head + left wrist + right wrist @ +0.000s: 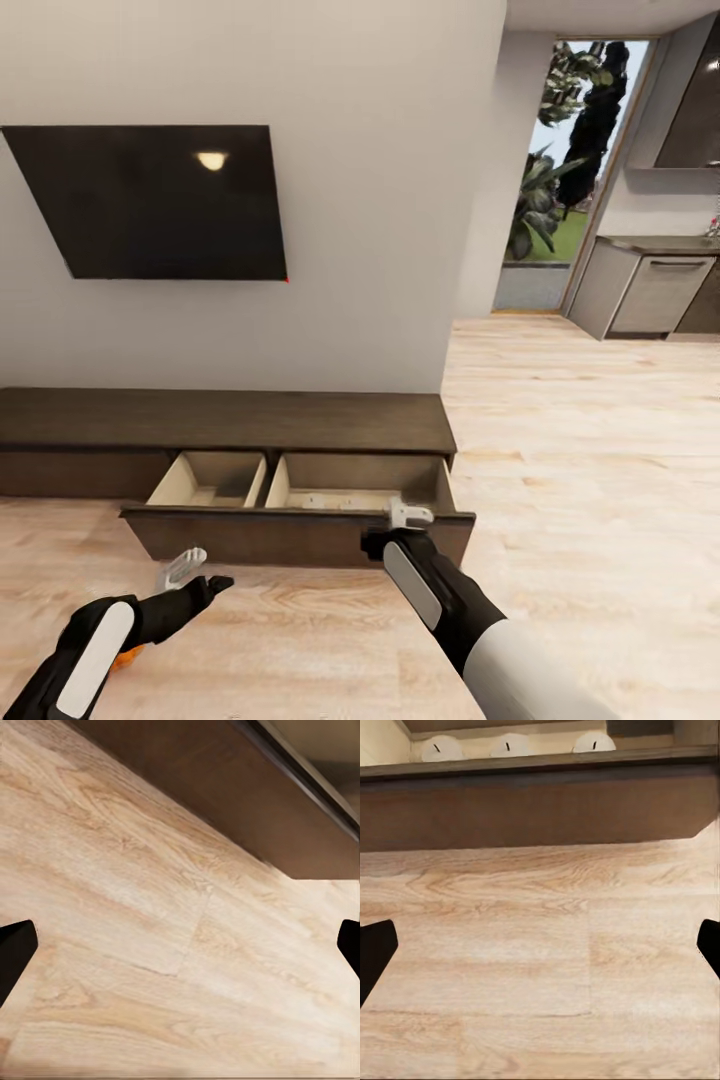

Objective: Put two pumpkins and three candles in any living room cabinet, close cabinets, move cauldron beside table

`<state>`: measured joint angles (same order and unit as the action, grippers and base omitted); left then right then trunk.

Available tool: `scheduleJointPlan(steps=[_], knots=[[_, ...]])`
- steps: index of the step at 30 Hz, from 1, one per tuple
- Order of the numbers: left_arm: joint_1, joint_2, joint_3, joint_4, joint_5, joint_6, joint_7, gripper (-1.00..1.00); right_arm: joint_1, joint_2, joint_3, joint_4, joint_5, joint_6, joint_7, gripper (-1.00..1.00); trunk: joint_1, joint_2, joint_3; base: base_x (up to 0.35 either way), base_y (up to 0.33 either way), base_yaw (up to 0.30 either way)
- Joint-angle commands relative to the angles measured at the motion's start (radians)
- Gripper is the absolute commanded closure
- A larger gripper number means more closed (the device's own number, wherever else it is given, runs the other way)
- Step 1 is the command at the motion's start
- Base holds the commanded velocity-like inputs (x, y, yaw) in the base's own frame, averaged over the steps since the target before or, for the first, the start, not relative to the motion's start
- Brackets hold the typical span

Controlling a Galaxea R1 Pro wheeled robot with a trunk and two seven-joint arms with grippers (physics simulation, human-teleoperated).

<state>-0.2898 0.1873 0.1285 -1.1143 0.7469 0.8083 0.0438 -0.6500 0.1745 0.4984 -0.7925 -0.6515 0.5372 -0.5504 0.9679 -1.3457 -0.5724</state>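
1. Head view: the cabinet (225, 420) is standing along the wall with its drawer (300, 515) pulled out, likely left so for loading. The right tool (410, 516) is hovering at the drawer's front edge; the left tool (185, 570) is hanging low over the floor (560, 450). Something orange (128, 657), possibly a pumpkin, is peeking beside the left arm.
2. Left wrist view: the left tool is spread, grasping nothing.
3. Right wrist view: the right tool is likewise spread; three candles (508, 745) are sitting in the drawer.

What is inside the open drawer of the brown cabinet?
Three candles stand in a row inside the open drawer, in its right compartment. The drawer's front wall hides their lower parts and the floor near it.
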Motion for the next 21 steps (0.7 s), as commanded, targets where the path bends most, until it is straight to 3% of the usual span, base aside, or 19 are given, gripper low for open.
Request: scheduleJointPlan(steps=[1, 8, 16, 19, 21], knots=[[0.0, 0.0, -0.006, 0.0, -0.001, -0.004, 0.001, -1.0, 0.0, 0.0, -0.001, 0.005, -0.001, 0.006, -0.002, -1.0, 0.0, 0.0, 0.0, -0.271, 0.0, 0.0], [0.0, 0.002, -0.018, -0.021, -0.007, -0.013, 0.001, -1.0, 0.0, 0.0, -0.006, 0.035, -0.002, 0.015, -0.004, -1.0, 0.023, -0.042, -0.019, -0.216, 0.0, 0.0], [0.0, 0.002, -0.022, -0.032, -0.059, -0.052, 0.001, -1.0, 0.0, 0.0, -0.002, 0.038, 0.003, 0.007, 0.002, -1.0, 0.054, -0.098, -0.044, -0.029, 0.0, 0.0], [0.0, -0.001, -0.027, -0.033, -0.112, -0.074, 0.001, -1.0, 0.0, 0.0, 0.0, 0.038, 0.004, 0.006, 0.003, -1.0, 0.065, -0.119, -0.053, -0.002, 0.0, 0.0], [0.0, -0.003, -0.039, -0.033, -0.174, -0.087, 0.002, -1.0, 0.0, 0.0, 0.0, 0.038, 0.005, 0.006, 0.004, -1.0, 0.073, -0.133, -0.06, 0.0, 0.0, 0.0]])
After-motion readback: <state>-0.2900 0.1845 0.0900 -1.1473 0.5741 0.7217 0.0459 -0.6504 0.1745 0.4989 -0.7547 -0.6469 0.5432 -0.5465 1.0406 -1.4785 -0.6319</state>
